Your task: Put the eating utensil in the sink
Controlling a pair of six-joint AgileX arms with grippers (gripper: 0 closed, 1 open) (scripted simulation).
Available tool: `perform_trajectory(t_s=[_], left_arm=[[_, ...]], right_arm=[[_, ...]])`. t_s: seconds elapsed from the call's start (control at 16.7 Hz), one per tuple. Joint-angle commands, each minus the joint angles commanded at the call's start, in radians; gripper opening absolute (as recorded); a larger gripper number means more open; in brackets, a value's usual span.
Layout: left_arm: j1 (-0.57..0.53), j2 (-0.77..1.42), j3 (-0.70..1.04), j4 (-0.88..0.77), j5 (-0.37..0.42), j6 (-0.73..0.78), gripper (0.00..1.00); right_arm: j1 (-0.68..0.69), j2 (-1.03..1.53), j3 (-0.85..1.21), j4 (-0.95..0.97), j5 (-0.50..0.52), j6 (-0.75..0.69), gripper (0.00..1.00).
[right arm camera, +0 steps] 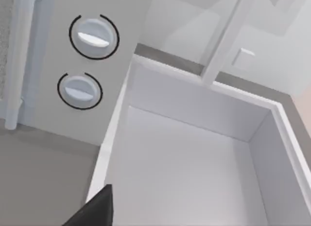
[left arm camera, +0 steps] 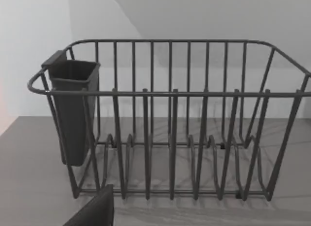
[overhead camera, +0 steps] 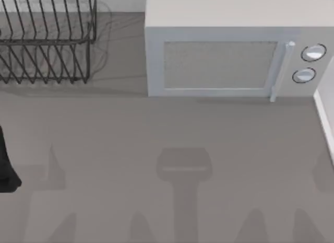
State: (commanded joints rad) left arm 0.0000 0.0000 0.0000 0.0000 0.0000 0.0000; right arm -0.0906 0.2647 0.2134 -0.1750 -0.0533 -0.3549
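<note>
The eating utensil is out of view. The white sink (right arm camera: 194,163) lies below my right gripper (right arm camera: 95,209), of which a dark tip pokes in at the picture's edge; the basin holds nothing. From above, the sink's rim (overhead camera: 324,123) runs along the table's right edge. My left arm (overhead camera: 8,164) is at the table's far left, and a dark part of my left gripper (left arm camera: 92,211) faces the wire dish rack (left arm camera: 170,138). The rack's slots hold nothing, and a dark cutlery cup (left arm camera: 73,114) hangs on one end.
The dish rack (overhead camera: 47,39) stands at the back left. A white microwave (overhead camera: 219,60) with its door shut fills the back middle and right, its two knobs (right arm camera: 94,36) beside the sink. A white faucet (right arm camera: 223,41) rises behind the basin.
</note>
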Motion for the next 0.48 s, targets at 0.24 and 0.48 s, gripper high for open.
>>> perform_trajectory(t_s=[0.24, 0.48], left_arm=[[0.000, 0.000, 0.000, 0.000, 0.000, 0.000, 1.00], [0.000, 0.000, 0.000, 0.000, 0.000, 0.000, 1.00]], right_arm=[[-0.122, 0.285, 0.159, -0.201, 0.001, -0.409, 1.00], [-0.258, 0.610, 0.312, -0.436, 0.034, -0.847, 1.00]])
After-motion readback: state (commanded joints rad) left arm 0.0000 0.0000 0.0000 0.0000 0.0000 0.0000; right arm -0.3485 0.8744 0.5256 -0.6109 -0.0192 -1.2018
